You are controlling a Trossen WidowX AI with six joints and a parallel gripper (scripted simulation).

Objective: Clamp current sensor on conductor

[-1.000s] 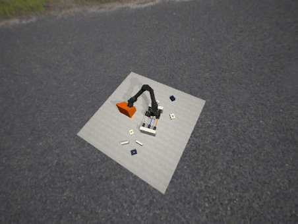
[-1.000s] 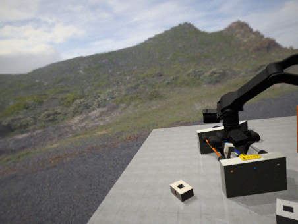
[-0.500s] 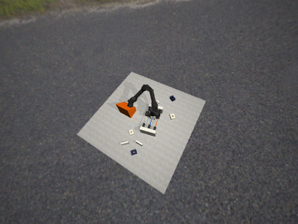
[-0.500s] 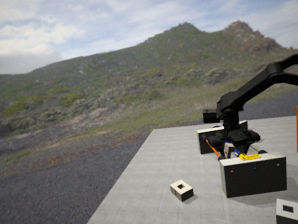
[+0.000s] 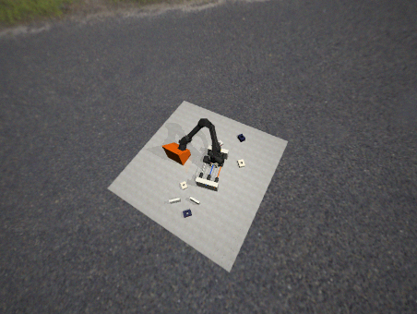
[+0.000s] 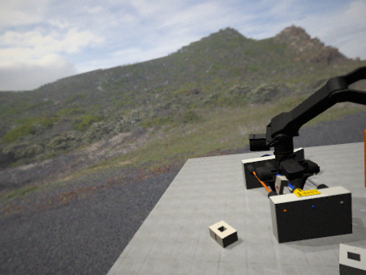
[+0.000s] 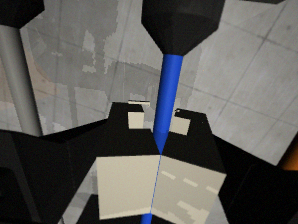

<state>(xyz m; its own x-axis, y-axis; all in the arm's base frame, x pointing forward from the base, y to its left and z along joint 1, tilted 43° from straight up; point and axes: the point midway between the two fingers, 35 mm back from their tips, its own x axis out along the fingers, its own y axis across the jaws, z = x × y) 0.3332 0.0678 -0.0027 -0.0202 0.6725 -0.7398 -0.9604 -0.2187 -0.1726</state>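
Observation:
The split-core sensor, cream and black, is at the blue conductor. Its two halves meet along a thin seam where blue shows through; their far ends stand apart on either side of the conductor. My gripper is shut on the sensor, a black finger on each side. The yellow LOAD marker lies on top of the near terminal block, by the blue conductor's end. A red mark shows on the sensor in the exterior view; the arrow's direction and the latch cannot be made out.
The near terminal block and far block bound the conductors. A grey conductor and orange conductor run on either side. An orange box and a cream square piece stand on the table.

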